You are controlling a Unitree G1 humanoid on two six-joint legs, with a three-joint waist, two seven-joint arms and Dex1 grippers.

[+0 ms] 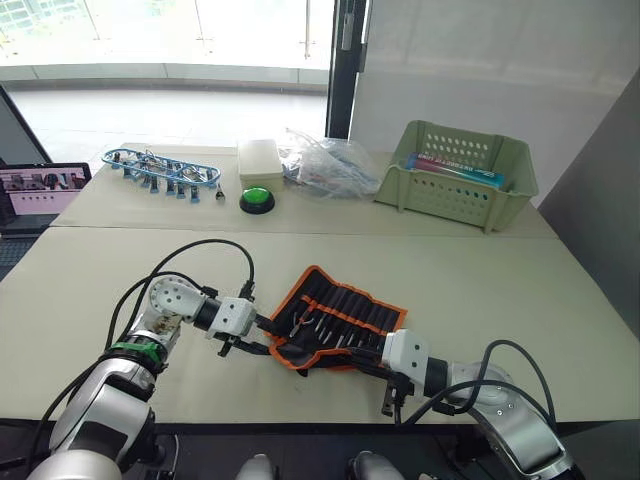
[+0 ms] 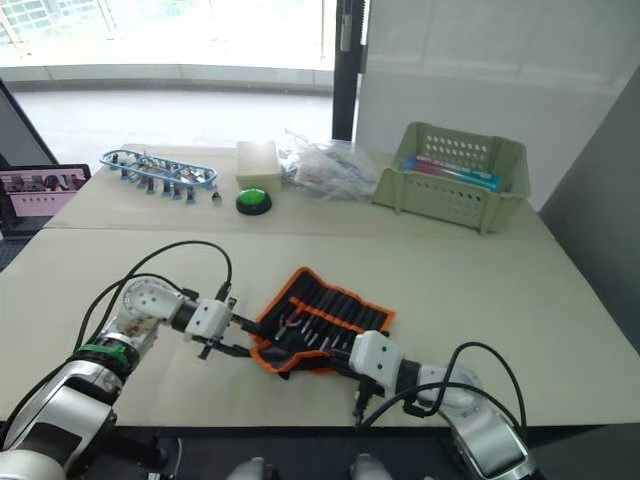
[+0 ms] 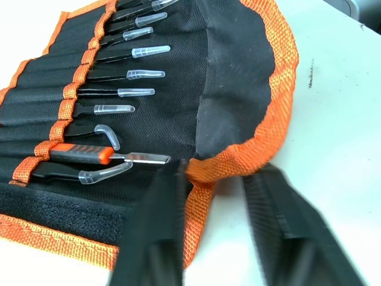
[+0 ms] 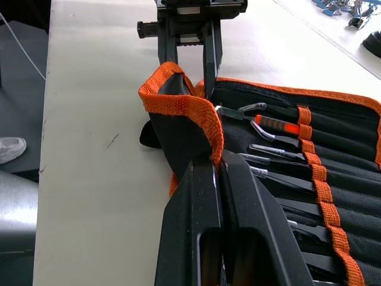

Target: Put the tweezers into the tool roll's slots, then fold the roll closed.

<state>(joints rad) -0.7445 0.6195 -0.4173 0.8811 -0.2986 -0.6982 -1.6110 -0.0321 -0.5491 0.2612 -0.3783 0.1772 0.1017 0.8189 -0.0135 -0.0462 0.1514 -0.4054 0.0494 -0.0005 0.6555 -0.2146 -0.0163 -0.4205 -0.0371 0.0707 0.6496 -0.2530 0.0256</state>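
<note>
Right gripper (image 4: 219,170) sits closest to me, its fingers pinched on the orange-trimmed flap of the tool roll (image 1: 345,305), lifting that near edge into a standing fold; left gripper (image 3: 217,179) is at the roll's left end, fingers spread with one on either side of the orange hem, not yet clamped as far as I can judge; the roll lies open on the tabletop (image 1: 500,290) between my two arms, slots facing up. Tweezers (image 3: 128,92) are all seated, clear-capped tips poking out in a row, with an orange-handled tool (image 3: 80,155) slotted alongside them; so I read the loading as done and the fold as just starting.

Risks from here; my right pinch holds only a narrow bit of trim, so a fast sweep could slip the flap free and let it flop back; if the left fingers close on the hem and pull while the right drags over, the fabric bunches instead of creasing; the capped tips stick up past the slot band, and the flap coming across could catch one and tease a tweezer out; the whole roll may also skate on the smooth tabletop unless one end is pinned. Green basket (image 1: 455,175) and green button (image 1: 257,199) sit well apart at the back, no concern.
</note>
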